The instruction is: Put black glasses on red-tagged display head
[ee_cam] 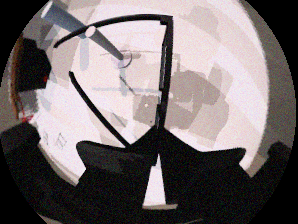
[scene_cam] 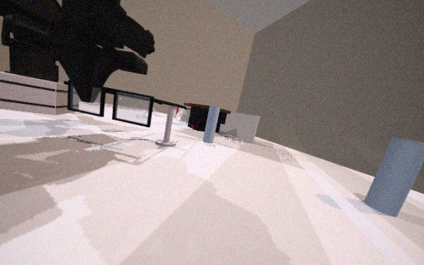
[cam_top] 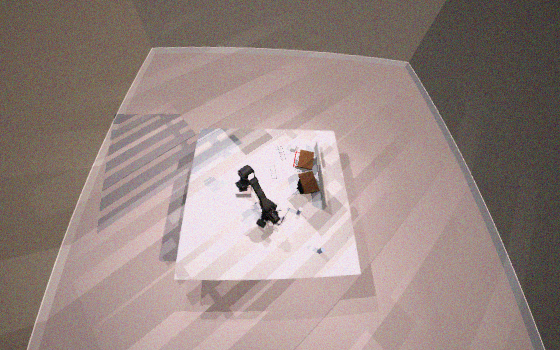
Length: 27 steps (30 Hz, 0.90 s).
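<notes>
The black glasses (cam_top: 283, 218) (scene_cam: 109, 90) (ee_cam: 167, 65) are in the hand (cam_top: 275, 220) (scene_cam: 87, 99) (ee_cam: 157, 128), its fingers closed on the front frame at 1 lens, with the other lens out to the side. The 2 temples reach forward from the hand, and the lenses stand upright above the counter (cam_top: 225, 250) (scene_cam: 227, 227) (ee_cam: 240, 75).

Near the hand, on the temple side, a grey post (scene_cam: 168, 126) (ee_cam: 107, 44) stands upright on a round foot; whether a temple touches it, I cannot tell. Past it is a blue cylinder (cam_top: 298, 212) (scene_cam: 210, 125) (ee_cam: 62, 17), and a 2nd blue cylinder (cam_top: 319, 251) (scene_cam: 395, 178) stands well apart from the hand.

Farther off from the hand is the dark display head (cam_top: 308, 182) (scene_cam: 197, 117) (ee_cam: 37, 67), brown on top with a small red patch low on it. Just beside it is the other display head (cam_top: 306, 159), with red frames (cam_top: 295, 159) (ee_cam: 25, 118) at its front. A grey panel (cam_top: 320, 175) (scene_cam: 242, 126) rises behind both heads. The black glasses are on neither head.
</notes>
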{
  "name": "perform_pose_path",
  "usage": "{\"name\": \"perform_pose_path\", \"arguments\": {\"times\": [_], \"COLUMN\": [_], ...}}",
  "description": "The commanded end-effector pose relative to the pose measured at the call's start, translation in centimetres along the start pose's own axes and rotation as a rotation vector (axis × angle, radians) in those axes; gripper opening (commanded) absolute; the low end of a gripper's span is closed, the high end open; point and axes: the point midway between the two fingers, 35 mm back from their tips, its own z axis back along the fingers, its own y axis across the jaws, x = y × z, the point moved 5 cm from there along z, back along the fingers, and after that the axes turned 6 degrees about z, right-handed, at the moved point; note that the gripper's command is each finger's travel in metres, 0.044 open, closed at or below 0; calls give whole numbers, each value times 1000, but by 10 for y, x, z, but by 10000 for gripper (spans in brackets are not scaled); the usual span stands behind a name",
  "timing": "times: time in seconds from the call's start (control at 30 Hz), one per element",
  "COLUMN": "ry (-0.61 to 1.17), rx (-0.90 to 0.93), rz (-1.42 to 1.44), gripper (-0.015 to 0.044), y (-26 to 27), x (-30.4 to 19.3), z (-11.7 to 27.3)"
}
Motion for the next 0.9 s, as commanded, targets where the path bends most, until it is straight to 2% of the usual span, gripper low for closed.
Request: {"name": "perform_pose_path", "arguments": {"times": [0.0,0.7,0.87], "ry": [5,5,4], "rx": [-1,-1,-1], "rz": [5,5,5], "gripper": [0,0,0], "y": [0,-1,-2], "x": [0,6,9], "z": [-1,-1,13]}}
